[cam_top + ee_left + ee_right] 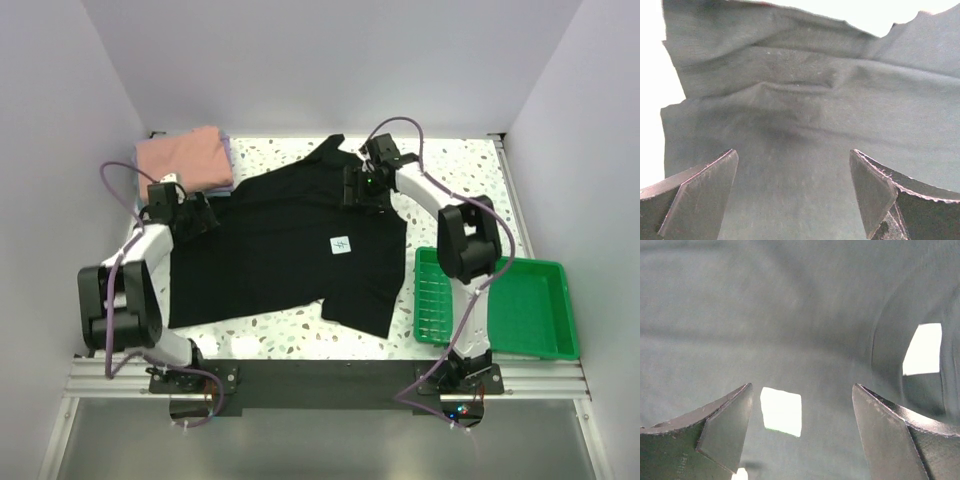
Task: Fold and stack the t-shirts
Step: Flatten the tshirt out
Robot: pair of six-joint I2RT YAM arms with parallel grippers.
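The black t-shirt lies spread mid-table, long axis left to right, its straight edge toward the left arm, its white tag showing. Only the overhead view shows the folded salmon-pink shirt at the far-left corner (a lavender edge peeks out beneath) and the green tray. Up close, the left gripper and right gripper gape over wrinkled cloth, grasping nothing; the table is glared out.

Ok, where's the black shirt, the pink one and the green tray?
black t-shirt [270, 260]: top view, middle of its body.
folded pink t-shirt [185, 157]: top view, its top face.
green tray [530, 310]: top view, its bare floor.
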